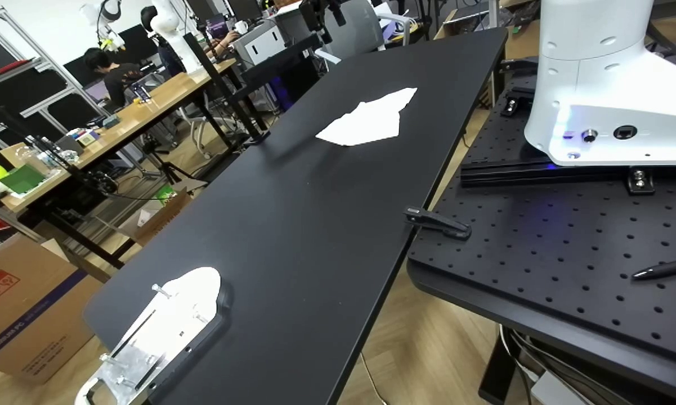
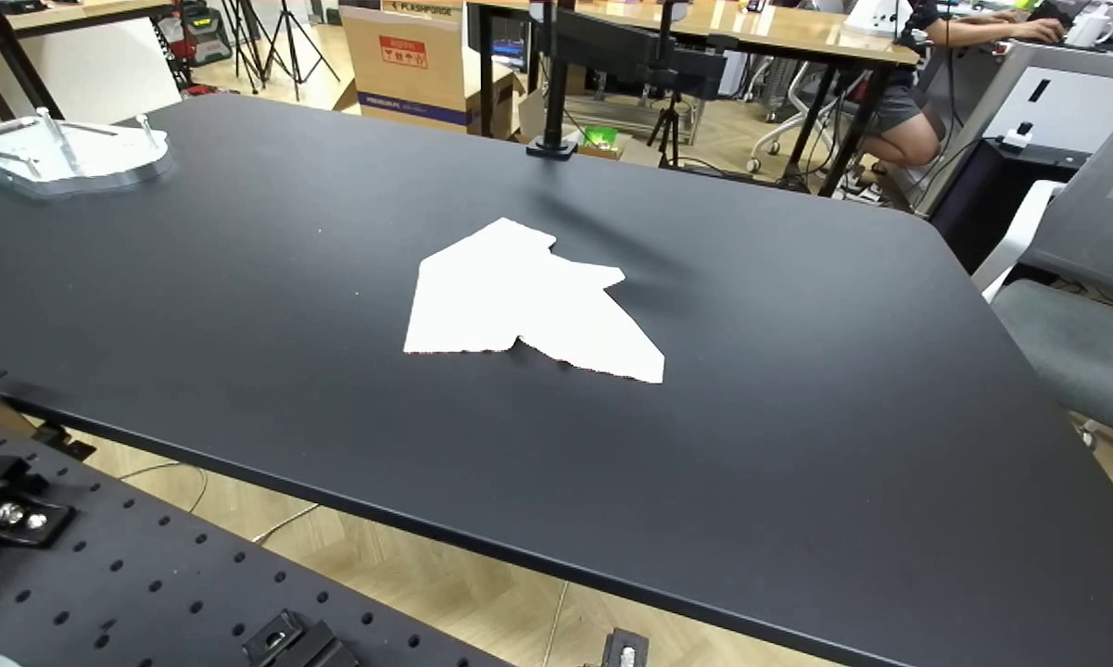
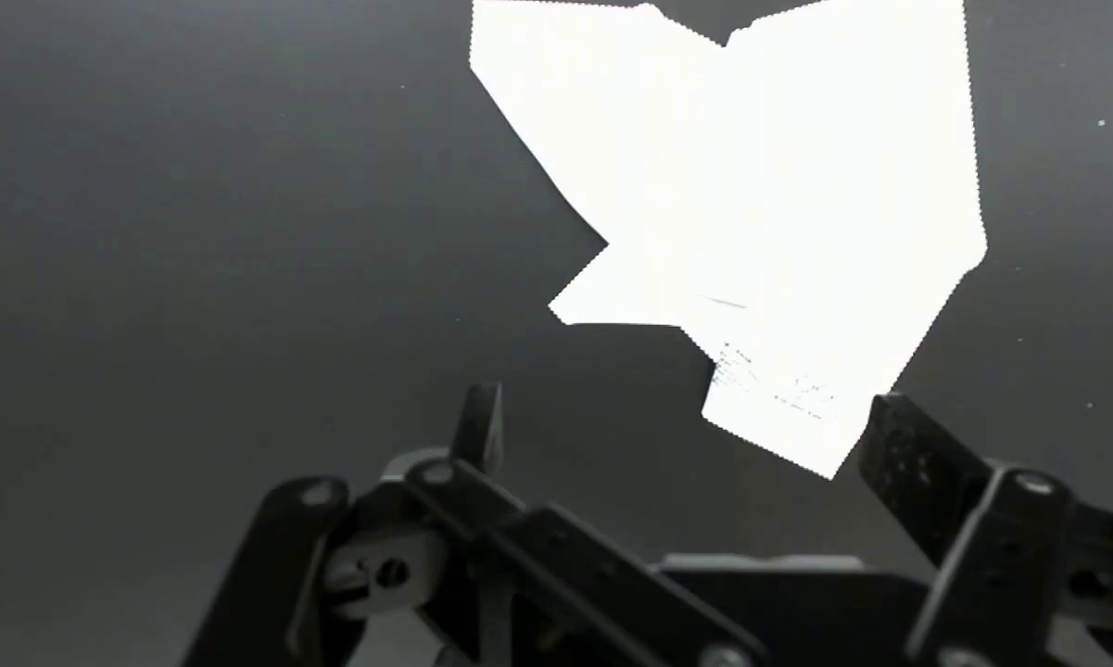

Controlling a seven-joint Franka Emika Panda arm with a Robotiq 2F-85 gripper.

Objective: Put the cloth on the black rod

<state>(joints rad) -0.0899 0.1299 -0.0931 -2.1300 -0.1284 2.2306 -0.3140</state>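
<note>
A white cloth (image 1: pixel 368 121) lies spread with folded corners on the black table; it also shows in an exterior view (image 2: pixel 528 306) and in the wrist view (image 3: pixel 778 185). A black rod (image 1: pixel 278 61) reaches sideways from an upright post at the table's far edge; it also shows in an exterior view (image 2: pixel 612 46). My gripper (image 3: pixel 687 403) is open and empty above the table. In the wrist view its right finger overlaps the cloth's near corner, and the left finger is over bare table. Part of the gripper (image 1: pixel 333 31) appears at the top of an exterior view.
A white and clear fixture with upright pegs (image 1: pixel 163 320) sits at one end of the black table (image 1: pixel 292 236). The robot base (image 1: pixel 602 101) stands on a perforated plate (image 1: pixel 546 247) with a black clamp (image 1: pixel 438 221). A grey chair (image 2: pixel 1089 269) is beyond the table's end.
</note>
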